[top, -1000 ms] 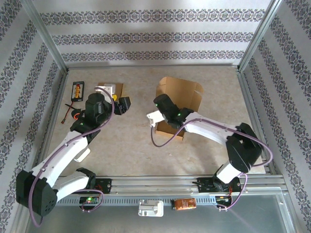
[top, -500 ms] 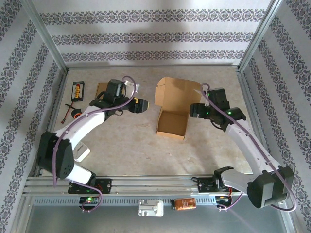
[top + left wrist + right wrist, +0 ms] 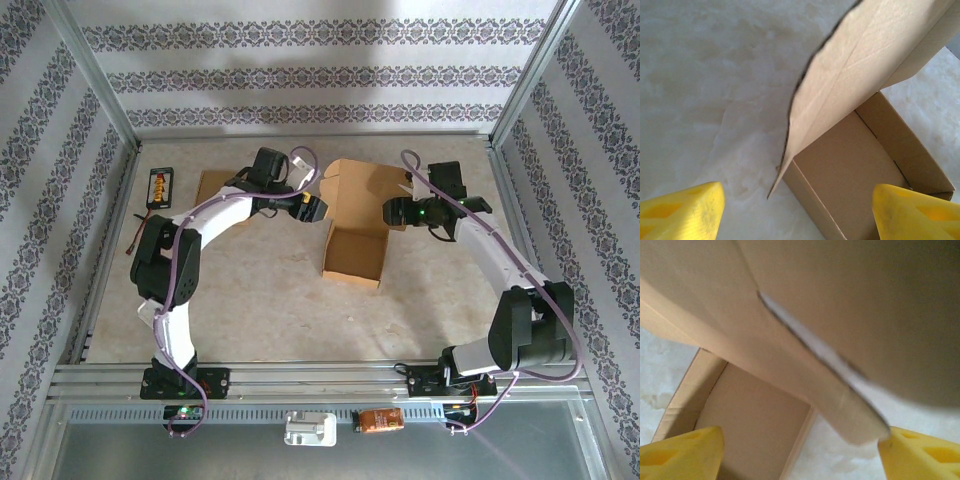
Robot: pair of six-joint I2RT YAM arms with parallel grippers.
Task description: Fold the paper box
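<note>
Your tabletop (image 3: 270, 300) is a pale beige, mottled like stone. It is fenced by aluminium rails (image 3: 320, 375) and hemmed on three sides by walls (image 3: 300, 75) papered in grey floral stripes. The paper box (image 3: 353, 252) sits between your two sets of jaws, its tray open upward and its lid (image 3: 368, 183) standing up at the far side.

Your left jaws stand wide, yellow fingers (image 3: 682, 212) far apart with nothing gripped. Ahead of them the lid's side edge rises between the fingers. The tray's brown floor lies toward the right finger, and bare tabletop spreads toward the left one.

Your right jaws are wide too, fingers (image 3: 680, 452) empty. Just above and ahead of them hangs a blurred cardboard flap, with the tray's inside toward the left finger.

Behind the left jaws, well apart, a flat piece of cardboard (image 3: 212, 184) lies on the tabletop. Beyond it is a small black battery pack with a yellow label (image 3: 160, 186).
</note>
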